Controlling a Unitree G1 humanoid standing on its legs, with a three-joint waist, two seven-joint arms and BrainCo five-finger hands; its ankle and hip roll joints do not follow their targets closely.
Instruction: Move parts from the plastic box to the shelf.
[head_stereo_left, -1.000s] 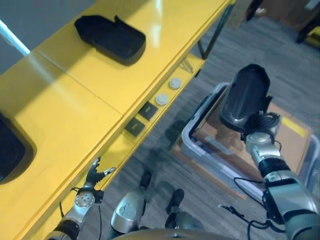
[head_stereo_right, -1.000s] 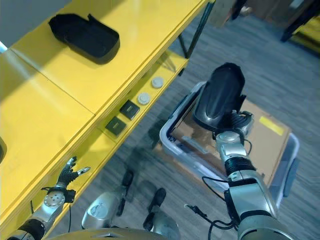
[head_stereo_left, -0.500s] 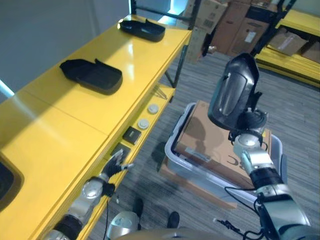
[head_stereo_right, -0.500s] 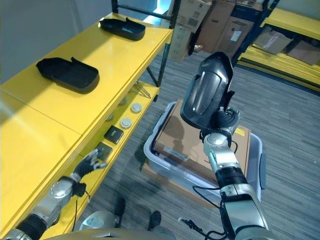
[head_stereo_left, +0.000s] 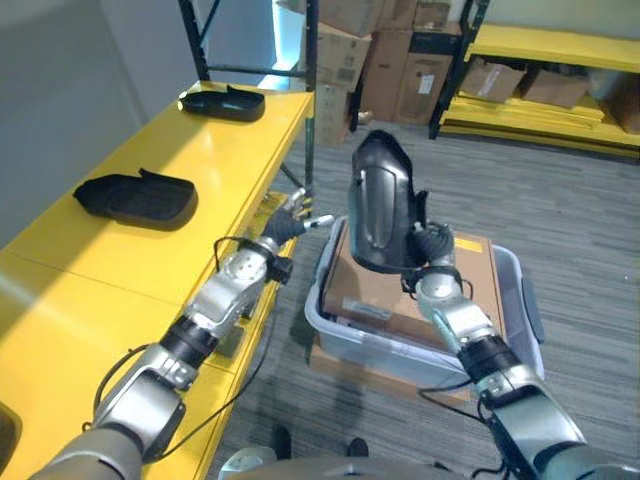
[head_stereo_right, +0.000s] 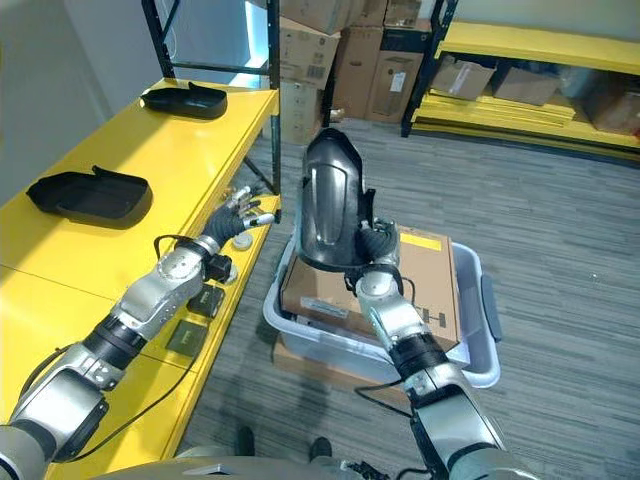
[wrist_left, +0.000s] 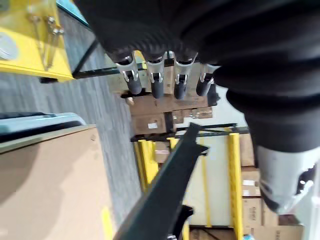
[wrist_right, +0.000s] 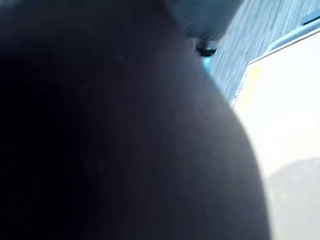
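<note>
Shelf (head_stereo_left: 215, 165), yellow, long, runs 7 to 12 o'clock on L side; three black parts already on top: one at 9 o'clock (head_stereo_left: 135, 198), one farther at 11 (head_stereo_left: 222, 102), one cut off at lower left edge. Box (head_stereo_right: 480, 360), grey plastic, on floor at 5 o'clock, w/ cardboard carton (head_stereo_right: 440, 300) inside it. Held part (head_stereo_left: 378, 200): black moulded shell, upright, centre of view, above box's L end, well apart from shelf top. R hand (head_stereo_left: 428, 245) under/behind its lower edge, appears clenched on that end, though fingers mostly hidden by the shell. L hand (head_stereo_left: 290, 222) at shelf's front edge, approx 10 o'clock from centre, fingers spread, released, holding nothing. Handling, my read: part is stiff, light for its bulk, glossy so likely slippery; one-end grip makes it top-heavy, may pivot. Better hold = rim at mid-length, or L hand supporting upper end before laying it flat on shelf.
</note>
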